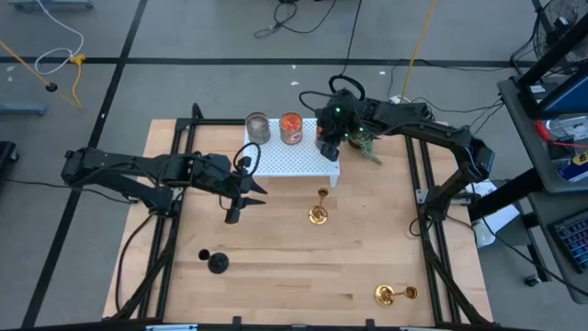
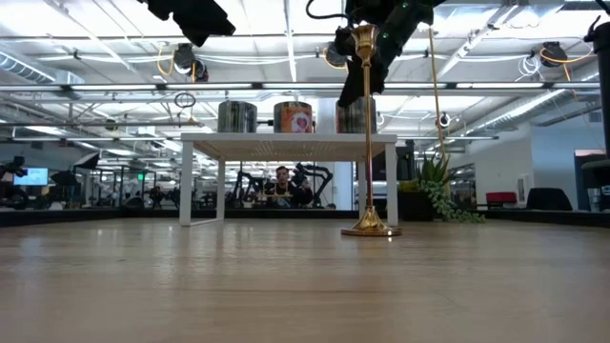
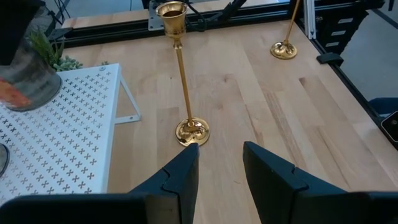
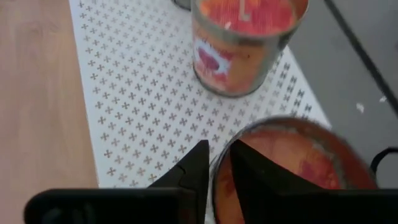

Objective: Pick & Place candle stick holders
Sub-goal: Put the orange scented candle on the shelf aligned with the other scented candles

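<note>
**Q:** What holds things on the pale wooden table (image 1: 303,267), and what is in them?

**A:** A white perforated metal stand (image 1: 289,161) carries three glass cups; a grey one (image 1: 258,128), an orange one (image 1: 290,128) with orange filling, and a second orange cup (image 4: 292,168); the right gripper (image 4: 219,163) pinches this cup's rim, one finger inside, one outside.

**Q:** What else is around?

**A:** A small green potted plant (image 1: 366,144) just beside the stand; an upright shiny gold stemmed holder (image 1: 319,205) in front of the stand; another gold holder (image 1: 393,294) standing upright near the table's front right corner; a black stemmed holder (image 1: 217,262) at front left; the left gripper (image 3: 219,155), fingers parted and empty, hovers beside the first gold holder.

**Q:** Any writing?

**A:** The orange cup has a red label; its text is unreadable.
</note>
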